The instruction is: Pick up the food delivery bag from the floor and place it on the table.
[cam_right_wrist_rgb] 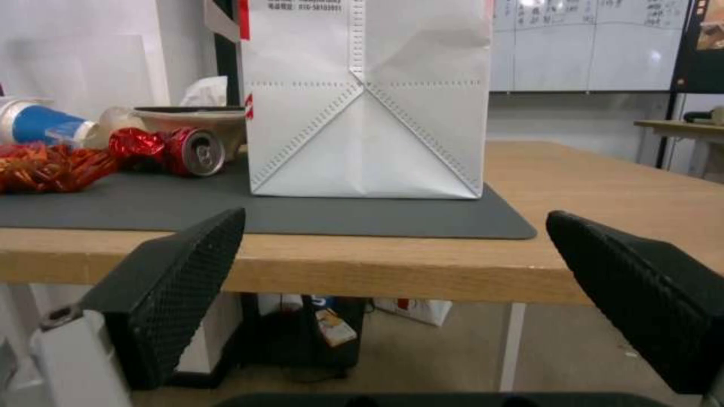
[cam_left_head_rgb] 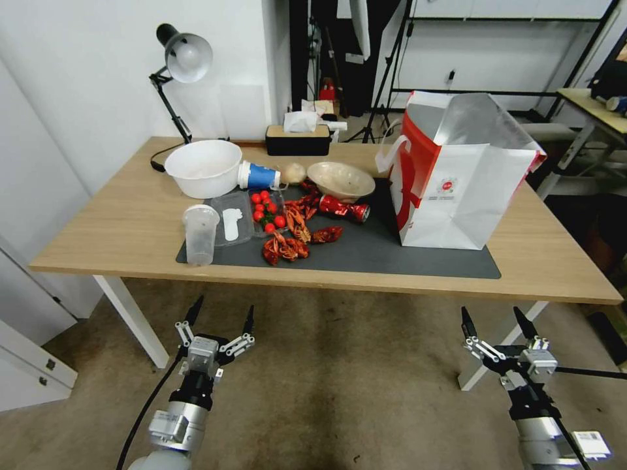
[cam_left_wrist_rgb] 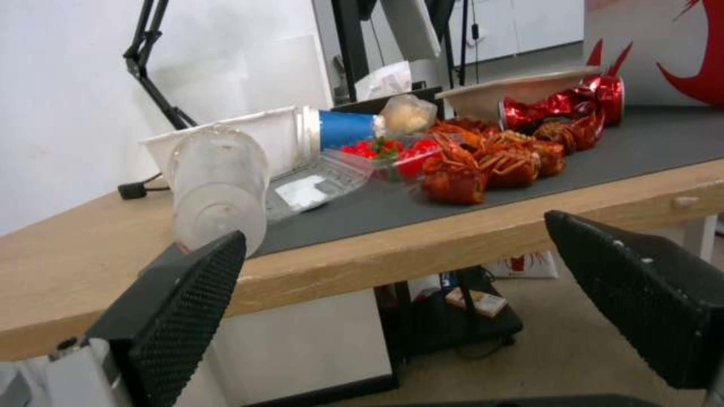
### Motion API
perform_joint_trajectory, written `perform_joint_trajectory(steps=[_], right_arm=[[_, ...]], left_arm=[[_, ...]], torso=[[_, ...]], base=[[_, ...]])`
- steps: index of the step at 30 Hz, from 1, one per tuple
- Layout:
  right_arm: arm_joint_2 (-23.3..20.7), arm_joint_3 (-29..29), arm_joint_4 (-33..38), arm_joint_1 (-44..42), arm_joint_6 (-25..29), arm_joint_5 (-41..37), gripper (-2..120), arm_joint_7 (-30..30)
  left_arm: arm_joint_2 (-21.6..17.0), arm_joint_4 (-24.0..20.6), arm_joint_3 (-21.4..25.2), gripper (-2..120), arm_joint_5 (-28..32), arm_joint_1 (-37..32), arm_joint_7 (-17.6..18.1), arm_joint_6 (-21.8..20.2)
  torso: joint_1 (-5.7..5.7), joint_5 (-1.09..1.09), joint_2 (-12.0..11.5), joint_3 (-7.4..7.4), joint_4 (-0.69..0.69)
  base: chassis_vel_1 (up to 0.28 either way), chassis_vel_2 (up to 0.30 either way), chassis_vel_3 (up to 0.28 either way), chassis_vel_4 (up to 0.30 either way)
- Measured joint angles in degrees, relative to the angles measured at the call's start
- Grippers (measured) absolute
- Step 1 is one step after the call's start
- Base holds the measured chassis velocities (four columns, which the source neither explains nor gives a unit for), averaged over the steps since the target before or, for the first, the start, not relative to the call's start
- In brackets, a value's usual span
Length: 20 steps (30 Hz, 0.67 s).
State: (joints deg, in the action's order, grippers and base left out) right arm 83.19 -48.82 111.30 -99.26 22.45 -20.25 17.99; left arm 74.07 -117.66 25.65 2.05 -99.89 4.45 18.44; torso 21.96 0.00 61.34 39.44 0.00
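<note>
The big white and red food delivery bag (cam_left_head_rgb: 457,179) stands upright on the desk (cam_left_head_rgb: 130,222), at the right end of the dark grey mat (cam_left_head_rgb: 392,258), just beside a squashed red can (cam_left_head_rgb: 344,209). Its top is open and the silver lining shows. Both arms hang low in front of the desk, above the floor (cam_left_head_rgb: 339,391). The left hand (cam_left_head_rgb: 220,314) is wide open and holds nothing. The right hand (cam_left_head_rgb: 494,318) is wide open too, also holding nothing.
</note>
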Motion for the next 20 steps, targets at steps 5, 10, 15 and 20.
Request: perform_joint_trajectory(steps=[5,10,15,20], right_arm=[[-0.02,-0.02,0.03,0.0,-0.03,-0.03,100,0.0],[-0.03,-0.02,0.04,0.0,-0.05,-0.05,100,0.0],[-0.06,-0.04,0.07,0.0,-0.09,-0.08,100,0.0],[-0.07,-0.04,0.09,0.01,-0.11,-0.1,100,-0.01]], left_arm=[[0.0,0.0,0.0,99,-0.03,-0.01,-0.01,0.0],[0.0,0.0,0.0,99,-0.04,-0.01,-0.02,0.0],[-0.01,-0.01,0.0,99,-0.04,-0.02,-0.03,0.0],[-0.01,-0.02,0.01,99,-0.04,-0.02,-0.03,0.0]], torso=[[0.0,0.0,0.0,0.0,0.0],[0.0,0.0,0.0,0.0,0.0],[0.0,0.0,0.0,0.0,0.0],[0.0,0.0,0.0,0.0,0.0]], base=[[0.0,0.0,0.0,0.0],[0.0,0.0,0.0,0.0],[0.0,0.0,0.0,0.0],[0.0,0.0,0.0,0.0]])
